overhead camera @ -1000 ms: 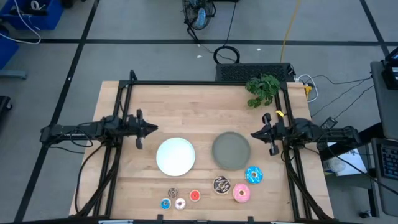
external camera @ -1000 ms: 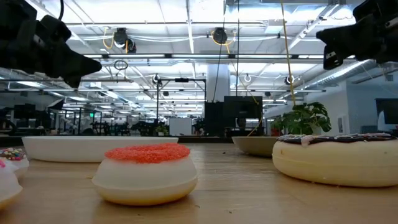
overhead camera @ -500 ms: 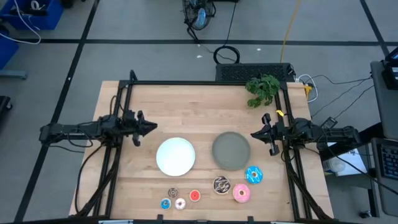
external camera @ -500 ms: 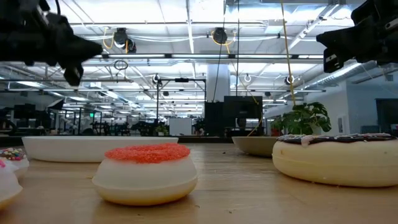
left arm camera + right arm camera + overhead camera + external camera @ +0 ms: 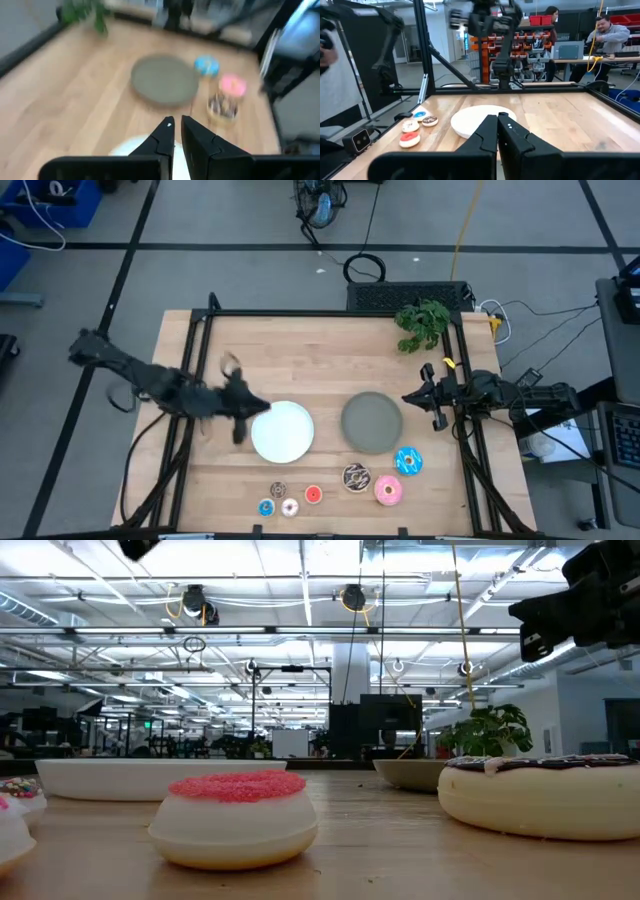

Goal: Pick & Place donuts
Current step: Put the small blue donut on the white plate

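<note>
Seven toy donuts lie flat near the table's near edge: blue, pink and brown with sprinkles at the right; mini red, mini brown, mini pink-white and mini blue at the left. My left gripper hangs shut over the white plate's left rim, touching nothing; its wrist view shows its fingers above that plate. My right gripper waits shut, raised beside the grey plate's right edge.
A green plant sprig lies at the table's far right corner. Black frame rails run along the left and right sides. Bare wood lies beyond both plates. People sit at benches in the room behind the table.
My left arm has swung out from the left rail toward the white plate and the near edge, rising as it went; in the low view it has climbed almost out of the picture. The donuts and plates have stayed where they were.
</note>
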### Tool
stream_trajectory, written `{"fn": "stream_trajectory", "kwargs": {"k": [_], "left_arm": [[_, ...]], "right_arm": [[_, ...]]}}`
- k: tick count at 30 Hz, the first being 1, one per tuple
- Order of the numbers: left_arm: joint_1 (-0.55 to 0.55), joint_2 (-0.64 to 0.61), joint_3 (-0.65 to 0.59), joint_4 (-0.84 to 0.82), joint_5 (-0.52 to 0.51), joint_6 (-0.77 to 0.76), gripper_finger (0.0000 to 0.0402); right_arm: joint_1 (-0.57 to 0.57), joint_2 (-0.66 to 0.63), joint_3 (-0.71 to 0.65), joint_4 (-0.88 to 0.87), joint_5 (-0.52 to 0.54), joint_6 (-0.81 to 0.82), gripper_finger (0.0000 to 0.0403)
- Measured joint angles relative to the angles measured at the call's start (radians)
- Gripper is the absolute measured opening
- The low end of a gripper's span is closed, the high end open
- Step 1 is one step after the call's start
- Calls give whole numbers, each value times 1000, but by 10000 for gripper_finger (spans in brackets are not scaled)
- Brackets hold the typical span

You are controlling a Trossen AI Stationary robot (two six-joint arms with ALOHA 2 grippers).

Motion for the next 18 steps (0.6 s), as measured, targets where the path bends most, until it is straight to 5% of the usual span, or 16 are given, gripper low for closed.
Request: {"fn": "stream_trajectory", "kwargs": {"k": [7, 12, 18], "left_arm": [[-94, 410, 374, -231, 39, -90, 37], [-117, 600, 532, -229, 162, 2, 37], [-124, 778, 635, -233, 187, 70, 37]], "right_arm": [[0, 0, 0, -1, 0, -1, 0], [0, 0, 0, -1, 0, 2, 0], [0, 0, 0, -8, 1, -6, 0]]}}
